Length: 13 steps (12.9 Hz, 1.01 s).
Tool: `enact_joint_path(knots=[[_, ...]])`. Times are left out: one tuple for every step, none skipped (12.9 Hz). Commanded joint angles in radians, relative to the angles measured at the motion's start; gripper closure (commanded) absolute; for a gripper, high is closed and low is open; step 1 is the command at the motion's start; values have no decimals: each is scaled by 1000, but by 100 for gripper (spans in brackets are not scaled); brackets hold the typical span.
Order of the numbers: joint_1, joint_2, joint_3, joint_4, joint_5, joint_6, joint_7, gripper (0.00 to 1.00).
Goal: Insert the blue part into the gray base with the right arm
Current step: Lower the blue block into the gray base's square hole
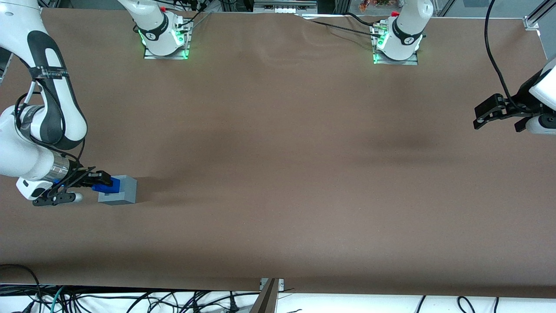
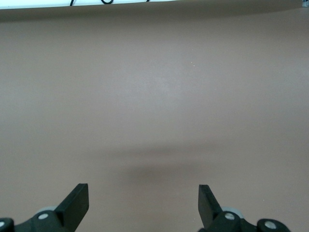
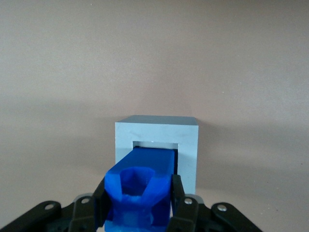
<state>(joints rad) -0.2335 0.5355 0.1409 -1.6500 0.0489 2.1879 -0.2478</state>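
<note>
The gray base [image 1: 121, 190] lies on the brown table toward the working arm's end, its square recess turned up to face my gripper. The blue part [image 1: 107, 185] sticks out of that recess, its leading end inside the opening. In the right wrist view the blue part [image 3: 141, 191] runs from between my fingers into the recess of the gray base [image 3: 157, 145]. My right gripper [image 1: 100, 181] is shut on the blue part, one black finger [image 3: 177, 199] pressed to each side. The right arm [image 1: 39, 143] reaches down from above.
The two arm bases [image 1: 164, 37] [image 1: 397, 41] stand with green lights along the table edge farthest from the front camera. The parked gripper [image 1: 499, 111] hangs over the other end of the table. Cables lie below the table's near edge.
</note>
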Motion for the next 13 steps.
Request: enact_joint_path(knots=[[-10,-23,5,-39,22,1,-21,86],[-9,-22,5,-37,20,4,-21,86],[-10,-19,5,-37,20,12,-21,86],[-9,-14,5,-37,20,21,-21,86],[-9,-12,5,-37,20,35,-21,86],[-9,-11,5,-37,19,38,-19,86],[-9,-11,3,-37,19,39,-21,86],[-9,-6,3,-36,17,39,-24,86],[-9,-3,3,-36,16,39,-24,86],[-9,-3,3,-36,16,39,-25,86],[-9,-2,3,-36,16,42,-25,86],[-9,1,3,-36,16,53,-27,86],[-9,3,3,-36,14,64,-27,86]])
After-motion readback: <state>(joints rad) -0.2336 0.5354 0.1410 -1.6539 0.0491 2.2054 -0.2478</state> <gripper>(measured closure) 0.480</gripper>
